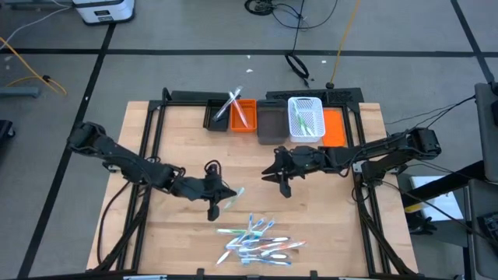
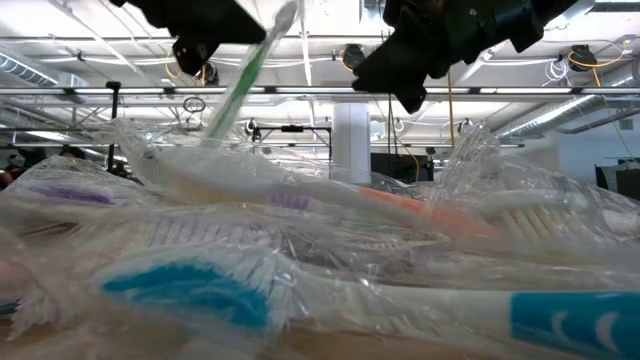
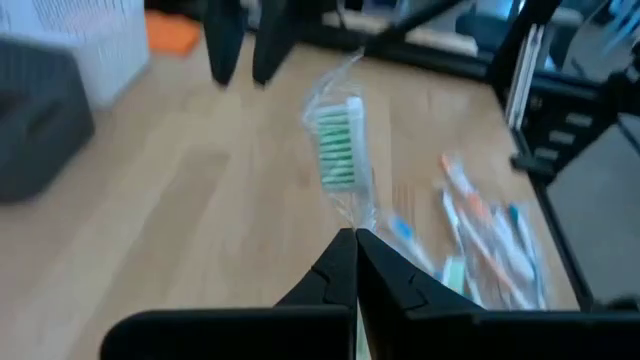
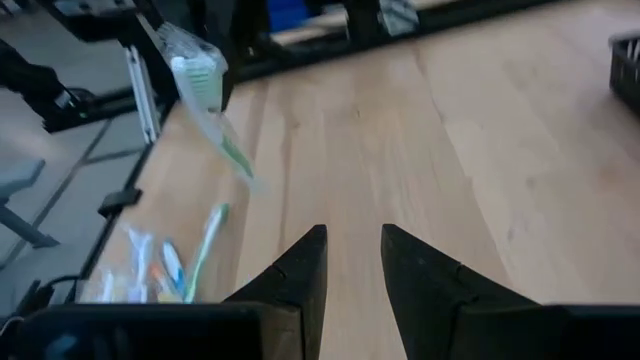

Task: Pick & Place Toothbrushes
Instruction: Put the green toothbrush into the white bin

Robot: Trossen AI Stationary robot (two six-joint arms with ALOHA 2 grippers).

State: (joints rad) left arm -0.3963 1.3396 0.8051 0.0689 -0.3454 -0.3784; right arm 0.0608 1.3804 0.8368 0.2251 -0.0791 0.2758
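A green-bristled toothbrush (image 3: 338, 148) in a clear wrapper is lifted off the table, and my left gripper (image 3: 355, 243) is shut on it, left of the table's middle (image 1: 220, 194). Several more wrapped toothbrushes (image 1: 257, 243) lie in a loose pile on the wood near the front edge. My right gripper (image 4: 352, 250) hovers open and empty right of the middle (image 1: 280, 180), its fingers pointing toward the held toothbrush (image 4: 205, 95). My left gripper pinches the toothbrush's handle (image 3: 360, 215), through its wrapper, at the neck, close to the bristles, between its two fingertips. The fingers come from the table's left, slanting a little downward, at a steep angle across the brush. The brush is held clear of the table, bristle head close to the fingertips.
Along the far edge stand a black bin (image 1: 218, 118), an orange bin (image 1: 244, 117) with toothbrushes in it, a dark grey bin (image 1: 271, 126) and a white basket (image 1: 305, 117) with green toothbrushes. Bare wood lies between both grippers and the bins.
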